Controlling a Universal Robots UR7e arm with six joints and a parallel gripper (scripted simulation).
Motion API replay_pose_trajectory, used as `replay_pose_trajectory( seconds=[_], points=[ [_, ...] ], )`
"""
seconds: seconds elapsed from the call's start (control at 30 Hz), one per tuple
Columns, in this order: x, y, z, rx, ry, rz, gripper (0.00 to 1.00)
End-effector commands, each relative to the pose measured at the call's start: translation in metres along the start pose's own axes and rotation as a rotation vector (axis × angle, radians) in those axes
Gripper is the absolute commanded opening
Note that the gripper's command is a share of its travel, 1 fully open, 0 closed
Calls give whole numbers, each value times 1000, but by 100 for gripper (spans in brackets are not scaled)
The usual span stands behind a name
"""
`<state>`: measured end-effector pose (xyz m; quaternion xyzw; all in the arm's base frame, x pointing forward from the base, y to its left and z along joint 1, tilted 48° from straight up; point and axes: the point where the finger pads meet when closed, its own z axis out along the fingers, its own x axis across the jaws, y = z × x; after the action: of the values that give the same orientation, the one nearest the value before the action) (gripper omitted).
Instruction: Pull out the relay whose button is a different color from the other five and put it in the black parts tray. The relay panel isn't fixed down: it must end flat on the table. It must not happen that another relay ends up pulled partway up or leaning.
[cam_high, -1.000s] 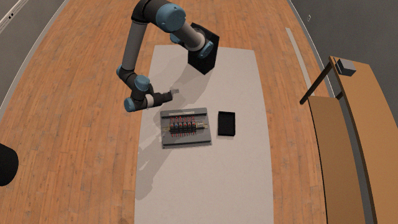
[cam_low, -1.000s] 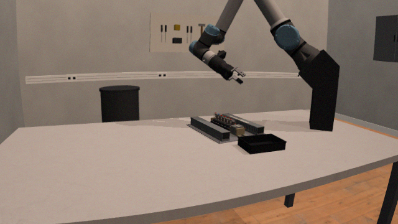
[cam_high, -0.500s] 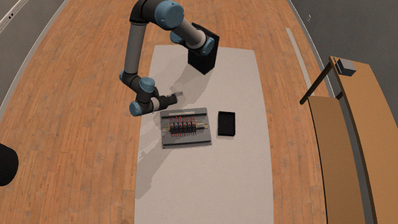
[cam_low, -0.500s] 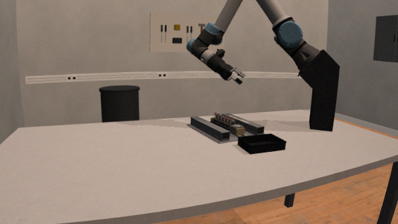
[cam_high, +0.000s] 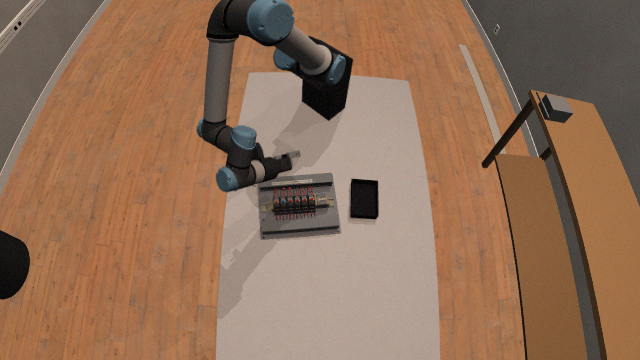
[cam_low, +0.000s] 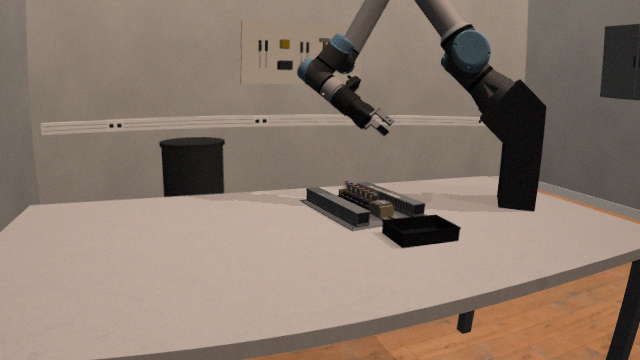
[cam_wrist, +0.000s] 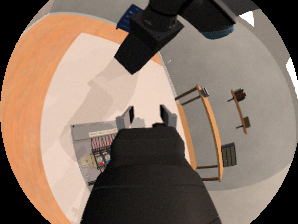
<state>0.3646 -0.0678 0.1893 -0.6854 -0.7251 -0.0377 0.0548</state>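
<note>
The relay panel (cam_high: 300, 225) (cam_low: 337, 206) (cam_wrist: 80, 131) lies flat on the table, with six relays in a row between two grey ducts. The relay with the blue button (cam_high: 283, 201) (cam_low: 351, 184) is second from the left in the top view and sits in the row; the other five buttons look red. The black parts tray (cam_high: 364, 199) (cam_low: 421, 237) stands to the right of the panel and looks empty. My gripper (cam_high: 296, 154) (cam_low: 387, 126) (cam_wrist: 146, 110) is open and empty, tilted, high above the panel's back edge. It hides part of the relay row in the wrist view.
A tan block (cam_high: 322, 200) (cam_low: 382, 208) sits on the panel at the relay row's right end, on the tray side. The robot's black pedestal (cam_high: 327, 97) (cam_low: 520, 150) stands at the back of the table (cam_high: 325, 295) (cam_low: 200, 280).
</note>
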Motion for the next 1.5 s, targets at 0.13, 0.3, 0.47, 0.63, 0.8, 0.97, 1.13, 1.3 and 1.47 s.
replay_pose_trajectory(
  seconds=[0.13,0.3,0.47,0.63,0.8,0.97,1.13,1.3,1.47],
  points=[
    [10,8,1,2,-25,10,98],
    [17,13,3,1,-41,16,98],
    [24,18,4,0,-55,22,98],
    [28,21,4,-2,-63,26,98],
    [34,25,5,-4,-76,31,98],
    [39,28,6,-7,-87,36,98],
    [44,32,7,-10,-96,40,98],
    [47,33,7,-11,-101,42,98],
    [51,36,8,-14,-108,45,98]
  ],
)
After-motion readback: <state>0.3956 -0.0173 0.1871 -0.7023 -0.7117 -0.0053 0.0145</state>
